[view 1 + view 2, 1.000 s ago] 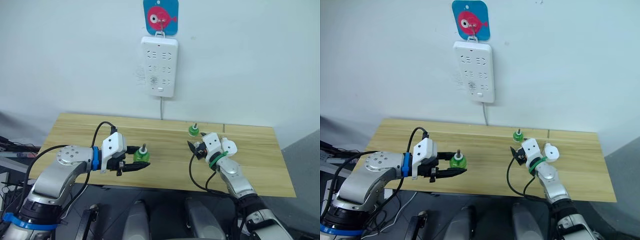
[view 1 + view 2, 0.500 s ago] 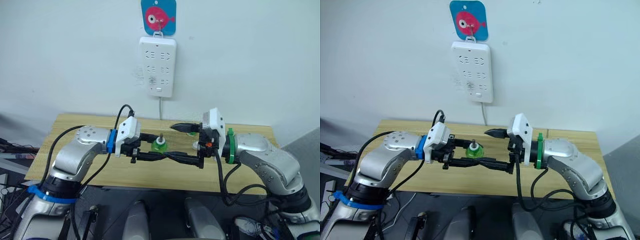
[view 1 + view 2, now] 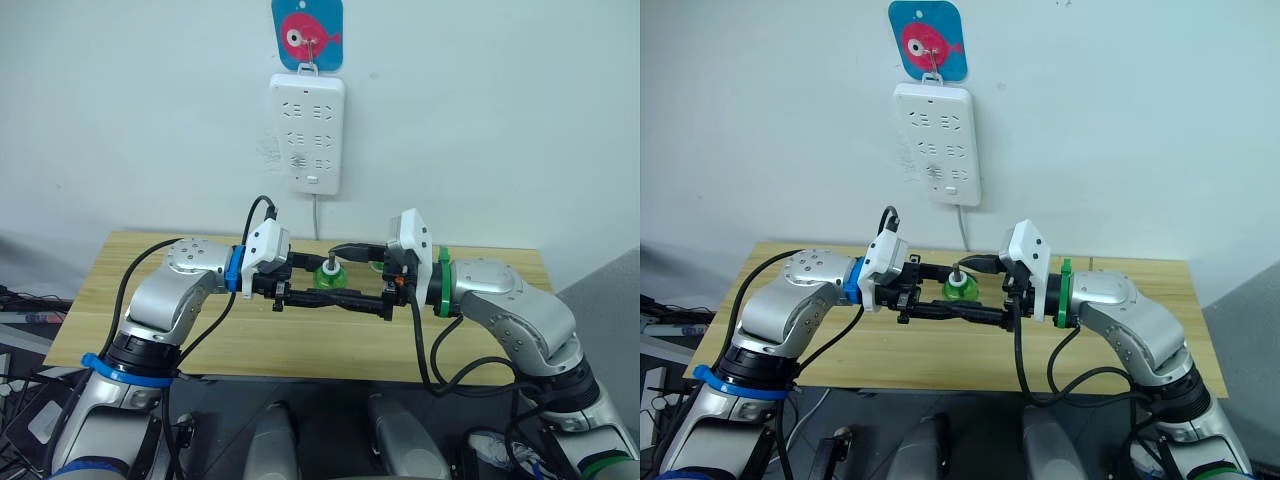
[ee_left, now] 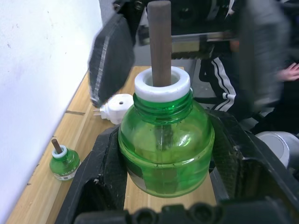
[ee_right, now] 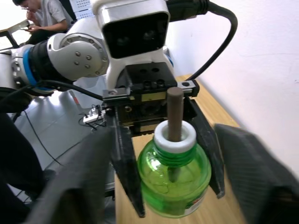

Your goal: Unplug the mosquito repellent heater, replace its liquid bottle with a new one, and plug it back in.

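My left gripper (image 3: 322,285) is shut on a green liquid bottle (image 3: 328,272) with a white collar and a brown wick, held upright above the middle of the table. My right gripper (image 3: 975,290) faces it from the right. It is open, with one finger on each side of the bottle (image 5: 175,175) and apart from it. The white mosquito repellent heater (image 4: 114,107) lies on the table near the wall, prongs sideways. A second small green bottle (image 4: 64,162) stands close to it. I cannot tell which bottle is the new one.
A white power strip (image 3: 307,135) hangs on the wall under a blue fish hook (image 3: 307,35), above the back edge of the wooden table (image 3: 150,300). A seated person (image 5: 42,18) shows beyond the table's front.
My right arm rose from beside the heater and swung left until its open fingers flank the bottle. My left gripper carried the bottle up and right, toward the wall.
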Robot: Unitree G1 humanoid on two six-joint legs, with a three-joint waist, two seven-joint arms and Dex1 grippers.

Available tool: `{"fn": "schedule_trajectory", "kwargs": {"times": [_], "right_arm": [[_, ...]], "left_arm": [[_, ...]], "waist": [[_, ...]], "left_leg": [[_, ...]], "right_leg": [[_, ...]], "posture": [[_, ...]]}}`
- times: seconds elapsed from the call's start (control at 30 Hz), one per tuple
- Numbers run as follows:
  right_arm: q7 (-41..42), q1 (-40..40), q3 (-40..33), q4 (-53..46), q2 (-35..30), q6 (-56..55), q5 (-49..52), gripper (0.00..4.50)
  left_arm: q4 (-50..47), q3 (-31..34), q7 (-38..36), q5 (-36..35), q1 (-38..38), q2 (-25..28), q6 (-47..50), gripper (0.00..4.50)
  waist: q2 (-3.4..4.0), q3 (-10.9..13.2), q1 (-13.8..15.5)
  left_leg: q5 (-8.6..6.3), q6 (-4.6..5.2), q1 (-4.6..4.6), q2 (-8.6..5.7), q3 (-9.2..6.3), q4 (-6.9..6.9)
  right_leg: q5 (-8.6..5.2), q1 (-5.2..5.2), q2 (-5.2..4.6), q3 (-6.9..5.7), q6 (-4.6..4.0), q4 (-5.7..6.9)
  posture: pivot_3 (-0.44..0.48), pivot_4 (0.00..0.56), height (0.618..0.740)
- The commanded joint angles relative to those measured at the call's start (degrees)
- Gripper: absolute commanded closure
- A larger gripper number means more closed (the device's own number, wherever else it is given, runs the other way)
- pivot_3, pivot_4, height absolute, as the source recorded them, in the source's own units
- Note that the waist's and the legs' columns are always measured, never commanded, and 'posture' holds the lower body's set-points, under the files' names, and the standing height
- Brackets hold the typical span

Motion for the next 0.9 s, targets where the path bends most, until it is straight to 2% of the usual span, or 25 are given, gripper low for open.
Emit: {"fn": "schedule_trajectory", "kwargs": {"times": [0.03, 0.13, 0.17, 0.5, 0.67, 0.73, 0.83, 0.9], "right_arm": [[1.6, -0.9, 0.5, -0.2, 0.3, -3.1, -1.9, 2.49], [2.3, -1.0, 0.8, 0.3, 0.5, -4.0, -2.9, 3.58], [2.5, -1.0, 0.9, 0.4, 0.5, -4.2, -3.1, 3.69], [3.5, -2.0, -1.9, 0.8, 1.6, -2.9, -1.3, 3.68], [3.3, -2.4, -5.7, 0.7, 1.8, 0.4, 2.9, 3.68], [1.3, -3.0, -9.7, 1.0, 2.8, 4.3, 8.2, 3.68], [-4.3, -3.7, -16.9, 2.6, 5.4, 10.1, 17.3, 3.68], [-9.6, -3.8, -21.4, 3.9, 8.0, 12.8, 23.0, 3.68]], "left_arm": [[-2.1, 0.3, -0.4, -0.3, -1.2, -0.2, -1.0, 2.16], [-2.9, 0.5, -0.2, -0.7, -1.4, -0.2, -0.5, 2.16], [-3.0, 0.5, -0.2, -0.7, -1.4, -0.3, -0.5, 2.16], [-2.2, 2.7, 2.7, -1.7, -1.9, -2.0, 1.0, 2.16], [-0.8, 3.8, 3.8, -1.9, -1.5, -1.6, 2.7, 0.56], [-0.3, 5.5, 4.6, -5.8, -0.5, -1.0, 9.7, 0.00], [-2.4, 9.6, 7.9, -14.5, 0.3, -1.5, 21.6, 0.00], [-3.7, 13.2, 12.8, -20.7, 0.1, -3.8, 27.9, 0.00]], "waist": [[-0.01, 0.0, 0.0], [-0.02, 0.0, 0.0], [-0.01, 0.0, 0.0], [-0.03, -0.1, 0.0], [-0.03, -0.2, 0.0], [-0.05, -0.2, -0.2], [-0.06, -0.2, -0.5], [-0.08, -0.3, -0.5]], "left_leg": [[0.00, 0.00, 0.00, 0.00, -0.01, 0.00], [0.00, 0.00, 0.00, 0.00, -0.01, 0.01], [0.00, 0.00, 0.00, 0.00, -0.02, 0.01], [0.01, -0.01, 0.00, -0.01, -0.05, 0.06], [0.01, -0.01, 0.00, -0.01, -0.07, 0.06], [0.01, -0.02, 0.00, -0.01, -0.08, 0.06], [0.01, -0.02, 0.00, -0.01, -0.11, 0.07], [0.02, -0.02, -0.01, -0.01, -0.17, 0.09]], "right_leg": [[0.00, 0.00, 0.00, -0.01, 0.00, 0.00], [0.00, 0.00, -0.01, -0.01, 0.00, 0.00], [0.00, 0.00, -0.01, -0.02, 0.00, 0.01], [0.14, 0.00, -0.01, -0.05, -0.23, 0.08], [0.15, 0.01, -0.01, -0.07, -0.24, 0.09], [0.15, 0.01, -0.01, -0.08, -0.25, 0.12], [0.16, 0.01, -0.03, -0.10, -0.25, 0.17], [0.16, 0.03, -0.04, -0.16, -0.25, 0.19]], "posture": [[-0.161, 0.165, 0.718], [-0.156, 0.163, 0.718], [-0.155, 0.162, 0.718], [-0.152, 0.154, 0.718], [-0.150, 0.150, 0.718], [-0.151, 0.143, 0.718], [-0.156, 0.143, 0.718], [-0.155, 0.142, 0.718]]}}
